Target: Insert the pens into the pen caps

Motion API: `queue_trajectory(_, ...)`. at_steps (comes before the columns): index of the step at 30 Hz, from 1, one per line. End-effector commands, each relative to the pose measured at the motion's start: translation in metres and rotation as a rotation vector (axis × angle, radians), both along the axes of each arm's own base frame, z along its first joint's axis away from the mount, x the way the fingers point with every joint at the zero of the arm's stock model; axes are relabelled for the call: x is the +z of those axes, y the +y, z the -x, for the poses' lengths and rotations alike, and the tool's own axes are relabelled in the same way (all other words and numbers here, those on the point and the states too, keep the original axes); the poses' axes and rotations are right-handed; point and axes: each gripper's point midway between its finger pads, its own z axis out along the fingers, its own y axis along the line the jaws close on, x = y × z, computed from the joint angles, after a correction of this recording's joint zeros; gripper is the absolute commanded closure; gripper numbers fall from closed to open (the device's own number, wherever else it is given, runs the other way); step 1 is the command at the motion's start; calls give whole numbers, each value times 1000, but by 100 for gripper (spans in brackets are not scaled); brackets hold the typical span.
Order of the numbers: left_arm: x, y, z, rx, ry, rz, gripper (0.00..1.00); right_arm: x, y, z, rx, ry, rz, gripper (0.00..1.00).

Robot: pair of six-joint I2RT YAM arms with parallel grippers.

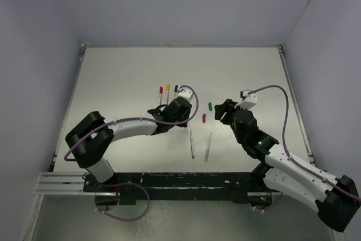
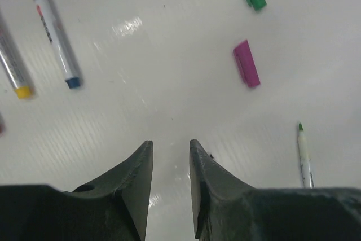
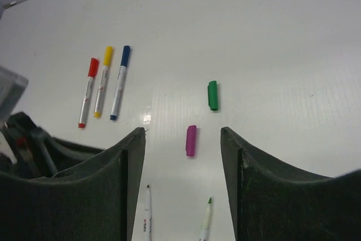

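Left claw (image 2: 170, 159) stands slightly parted, empty; right claw (image 3: 181, 134) gapes wider, empty, near the small purple plastic cap (image 3: 191, 140).

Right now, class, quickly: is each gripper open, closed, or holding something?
Left gripper: open by a narrow gap, holding nothing.
Right gripper: open wide, holding nothing.

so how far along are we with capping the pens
Three of five look done: the red pen, yellow pen and blue pen lie capped in a row. Nothing is in hand: the left gripper and right gripper are open and empty. Left to do: the green cap and purple cap lie loose, with the green-tipped pen and second uncapped pen nearby.
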Motion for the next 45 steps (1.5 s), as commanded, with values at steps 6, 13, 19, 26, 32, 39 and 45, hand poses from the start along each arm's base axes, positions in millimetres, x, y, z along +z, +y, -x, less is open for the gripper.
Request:
queue_trajectory(6, -11, -13, 62, -55, 68, -36, 61, 2, -21, -24, -89, 31, -28, 45)
queue_trajectory(13, -4, -35, 83, -107, 73, 3, 51, -1, -14, -19, -45, 7, -82, 49)
queue_trajectory(19, -15, -46, 93, -123, 99, -39, 48, -2, -13, -16, -30, -2, -93, 51)
queue_trajectory(26, -30, -52, 103, -140, 119, -101, 47, 1, -11, -14, -11, -21, -115, 54)
queue_trajectory(32, -38, -47, 113, -139, 148, -140, 46, -1, -9, -13, -5, -25, -129, 56)
queue_trajectory(39, -59, -33, 131, -152, 215, -207, 46, 0, -8, -12, -3, -35, -159, 58)
queue_trajectory(45, -80, -8, 142, -143, 253, -264, 52, 3, -6, -13, 4, -41, -166, 59)
